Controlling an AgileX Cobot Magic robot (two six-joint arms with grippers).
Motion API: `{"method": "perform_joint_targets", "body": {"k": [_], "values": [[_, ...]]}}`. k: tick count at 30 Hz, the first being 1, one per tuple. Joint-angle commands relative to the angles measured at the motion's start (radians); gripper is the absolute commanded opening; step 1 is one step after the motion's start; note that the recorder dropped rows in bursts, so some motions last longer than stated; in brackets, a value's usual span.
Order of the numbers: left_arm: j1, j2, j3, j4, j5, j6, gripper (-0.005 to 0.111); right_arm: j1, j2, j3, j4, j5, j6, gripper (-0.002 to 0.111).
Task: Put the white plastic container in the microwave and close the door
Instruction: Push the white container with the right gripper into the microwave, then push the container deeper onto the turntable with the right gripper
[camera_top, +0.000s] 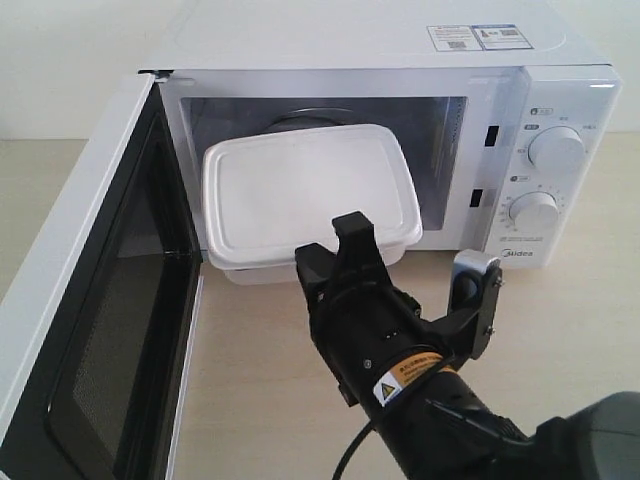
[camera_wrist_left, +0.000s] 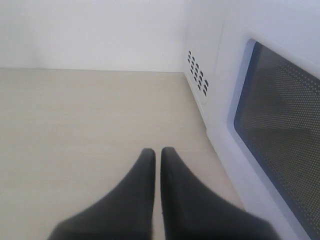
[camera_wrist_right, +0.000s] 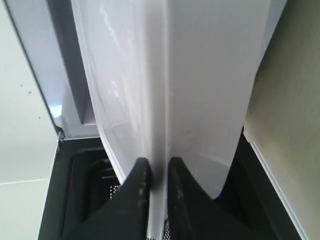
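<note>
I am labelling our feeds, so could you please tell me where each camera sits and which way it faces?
Exterior view: off the arms, facing the open microwave from above; shows the right arm, right gripper pinching the white plastic container.
Left wrist view: on the left wrist, facing the outer side of the door; shows the shut left gripper.
Right wrist view: on the right wrist, looking along the container's edge; shows the same gripper.
Shared: exterior and right wrist show that grip.
</note>
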Motion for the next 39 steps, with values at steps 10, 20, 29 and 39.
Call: {"method": "perform_joint_targets", "body": {"k": [10, 20, 29, 39], "values": [[-0.008, -0.003, 0.003, 0.001, 0.0, -0.009, 0.004, -0.132, -0.01, -0.044, -0.051, 0.119, -0.044, 0.0], [-0.008, -0.003, 0.003, 0.001, 0.0, -0.009, 0.004, -0.236, -0.01, -0.204, -0.095, 0.303, -0.143, 0.0], [-0.008, -0.003, 0.003, 0.001, 0.0, -0.009, 0.004, -0.344, 0.098, -0.381, -0.127, 0.409, -0.152, 0.0], [-0.008, -0.003, 0.003, 0.001, 0.0, -0.009, 0.004, -0.385, 0.125, -0.459, -0.14, 0.454, -0.161, 0.004]]}}
